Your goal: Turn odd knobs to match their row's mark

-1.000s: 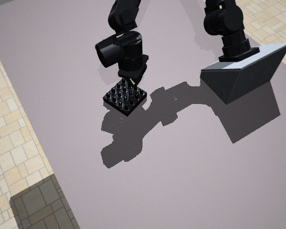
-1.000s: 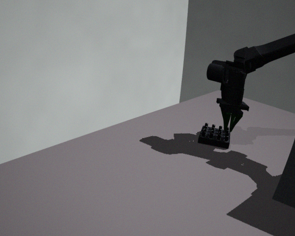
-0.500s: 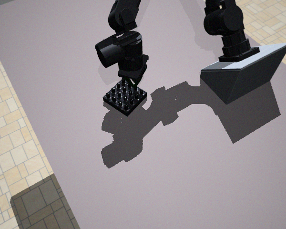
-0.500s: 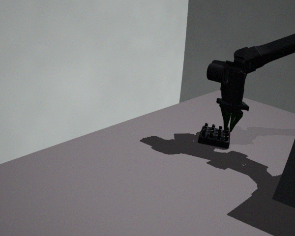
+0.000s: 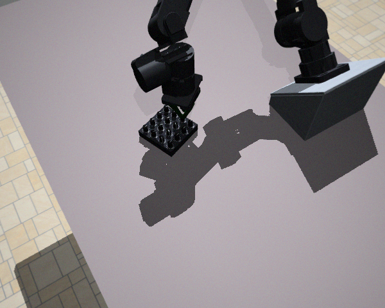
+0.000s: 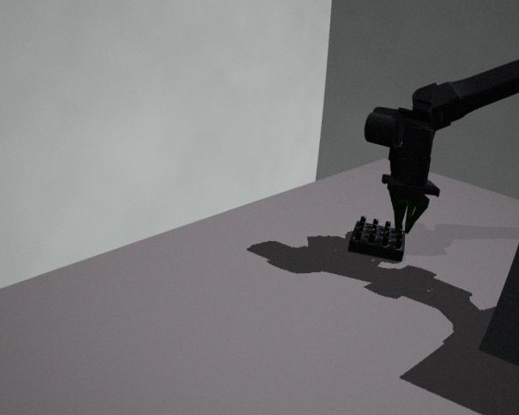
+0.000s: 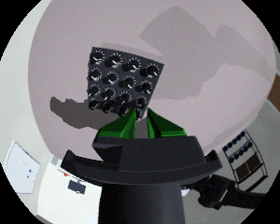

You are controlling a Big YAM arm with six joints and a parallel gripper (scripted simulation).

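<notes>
The black knob box stands flat on the table, with its knobs in a four by four grid. White marks and lines show on the knobs in the wrist view, but the names are too small to read. My gripper points down at the box's edge nearest the gripper body in the wrist view. Its green fingers stand a little apart, about a corner knob. No firm grip on it shows. The fingers partly hide this knob, and its line cannot be made out.
A grey wedge-shaped stand carries the arm's base at the right. The arm reaches over the table from there. Its dark shadow lies around the box. Neighbouring knobs stand close beside the fingers.
</notes>
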